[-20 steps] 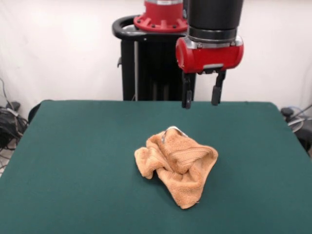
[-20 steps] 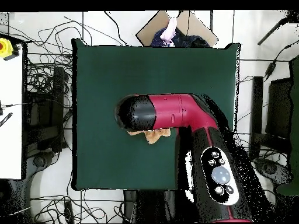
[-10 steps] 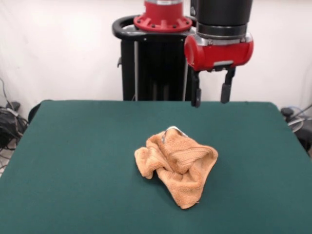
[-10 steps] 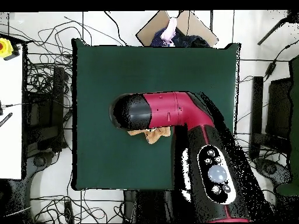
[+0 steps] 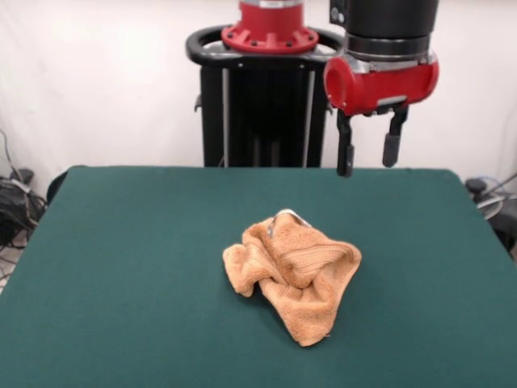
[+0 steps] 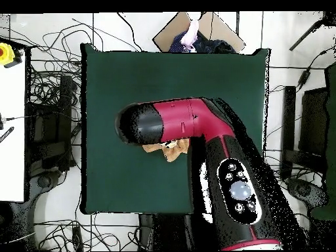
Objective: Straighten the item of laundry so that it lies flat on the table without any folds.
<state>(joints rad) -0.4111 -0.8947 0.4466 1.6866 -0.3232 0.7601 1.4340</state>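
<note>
The orange-tan terry towel (image 5: 293, 276) lies crumpled in a heap near the middle of the dark green table (image 5: 121, 267), with a woven band across its top folds and a bit of white label at its far edge. My gripper (image 5: 369, 157) hangs open and empty well above the table, up and to the right of the towel in the front view. In the overhead view the arm (image 6: 190, 125) covers most of the towel (image 6: 167, 151); only a small part shows below it.
The black pedestal (image 5: 258, 105) stands behind the table's far edge. Cables lie on the floor (image 6: 49, 92) around the table. Pink and dark cloths and a cardboard box (image 6: 193, 29) show beyond the table's edge in the overhead view.
My gripper has moved to the right in the front view and risen a little, away from above the towel. The towel has not moved.
</note>
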